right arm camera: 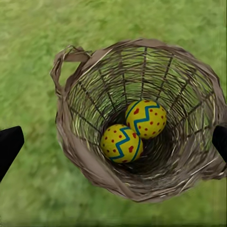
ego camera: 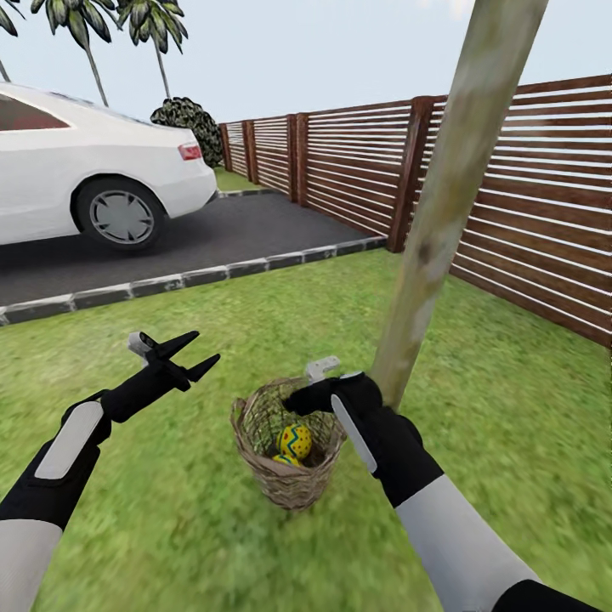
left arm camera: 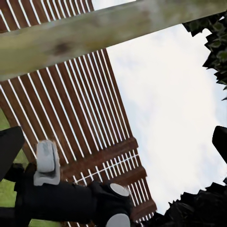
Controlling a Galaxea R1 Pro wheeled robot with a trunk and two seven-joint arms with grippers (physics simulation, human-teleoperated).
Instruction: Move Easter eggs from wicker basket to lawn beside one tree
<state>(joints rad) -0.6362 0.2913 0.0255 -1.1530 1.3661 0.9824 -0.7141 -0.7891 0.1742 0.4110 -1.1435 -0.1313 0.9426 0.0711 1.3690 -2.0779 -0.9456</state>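
On the mottled green lawn (ego camera: 212, 527), well to the left of the basket, the left gripper (ego camera: 189, 355) hangs in the air with its two black fingers spread wide and nothing between them; its black forearm reaches forward and slightly inward, tips pointing toward the fence. To its right stands one small round basket of brown woven twigs (ego camera: 289, 476), upright on the grass, just beside the foot of the tree. Two yellow eggs with blue zigzag bands and red dots lie in its bottom, touching each other: one (right arm camera: 121, 143) nearer the wall, the other (right arm camera: 146, 118) closer to the middle. A third egg cannot be made out. Directly over the basket's far rim hovers the right gripper (ego camera: 323, 374), its arm bent down from the lower right corner of the head view; in the right wrist view its black fingertips (right arm camera: 9, 146) stand wide apart, either side of the basket, holding nothing. One pale grey-green, leaning bare tree trunk (ego camera: 450, 195) rises immediately right of the basket.
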